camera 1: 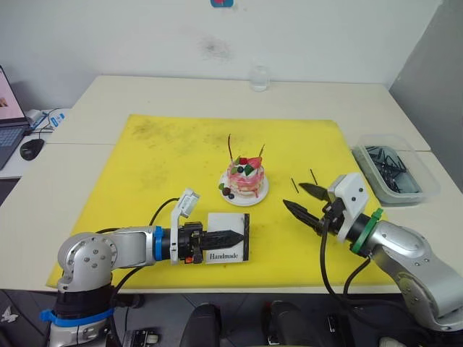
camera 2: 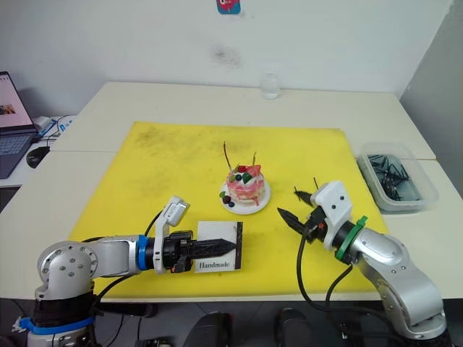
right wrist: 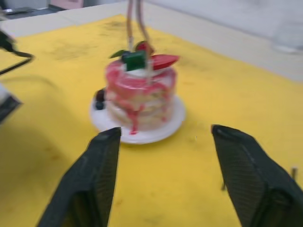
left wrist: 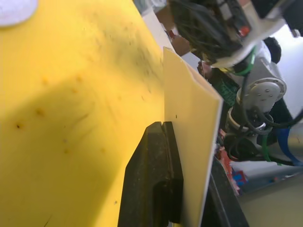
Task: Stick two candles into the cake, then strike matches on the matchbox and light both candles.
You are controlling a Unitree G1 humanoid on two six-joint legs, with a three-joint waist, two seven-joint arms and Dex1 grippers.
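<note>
Clamped between the fingers of the left gripper (camera 1: 230,236), the matchbox (camera 1: 227,246) is held above the near part of the yellow mat (camera 1: 159,166), its "Handmade" face up and its black striking strip (camera 1: 246,236) turned toward the right arm; this hold presumably steadies the box and keeps the strip clear for striking. The right gripper (camera 1: 300,200) stands with its fingers spread wide and nothing between them, pointing toward the cake (camera 1: 245,177). Two matches (camera 1: 294,185) lie flat on the mat just beyond those fingertips, to the right of the cake's white plate (camera 1: 260,194); the wide opening suits a pickup of one of them. The cake sits near the mat's centre, beyond the matchbox, with both candles (camera 1: 231,147) standing in its top, unlit as far as can be judged. A clear bin (camera 1: 405,163) of dark sticks rests on the desk (camera 1: 116,94) beside the mat's right edge.
</note>
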